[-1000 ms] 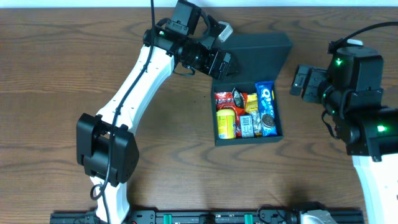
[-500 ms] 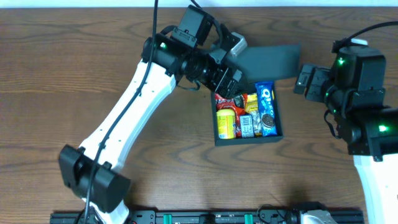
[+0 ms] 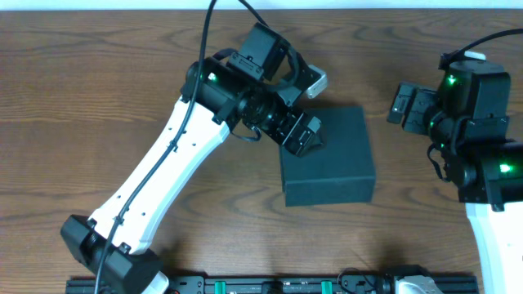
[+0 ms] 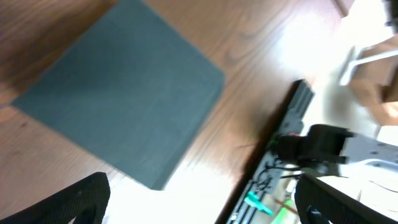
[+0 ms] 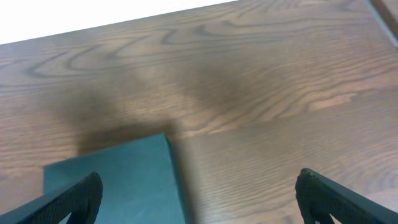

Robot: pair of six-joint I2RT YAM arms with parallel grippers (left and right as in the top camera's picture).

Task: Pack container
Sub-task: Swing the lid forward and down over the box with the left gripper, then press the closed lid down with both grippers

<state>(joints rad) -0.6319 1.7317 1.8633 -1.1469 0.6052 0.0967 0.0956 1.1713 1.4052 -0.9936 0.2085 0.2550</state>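
White left arm (image 3: pixel 163 175): runs from the bottom-left table edge up and right, with its dark wrist near top centre.
Left gripper (image 3: pixel 304 135): fingers spread wide and released, holding nothing. From overhead it sits over the container's upper-left corner. It doesn't touch.
Left wrist view: blurred. Both dark fingers (image 4: pixel 74 199) sit at the bottom corners, and the box top fills the upper left.
Container (image 3: pixel 331 159): dark teal-green square box, centre-right on the table, between the two grippers and turned slightly off square.
Lid (image 4: pixel 124 93): lowered over the box, not fully shut, contents hidden.
Right gripper (image 3: pixel 400 104): fingers parted wide with nothing between them. It is just right of the container's upper-right corner and apart from it.
Right wrist view: two container corners at lower left, the rest bare wood. Finger tips sit at both bottom corners.
Right arm (image 3: pixel 482 163): black joints with green lights, and a white link at the right edge.
Table (image 3: pixel 82 98): brown wood grain.
Rail (image 3: pixel 270 286): dark strip along the bottom edge.
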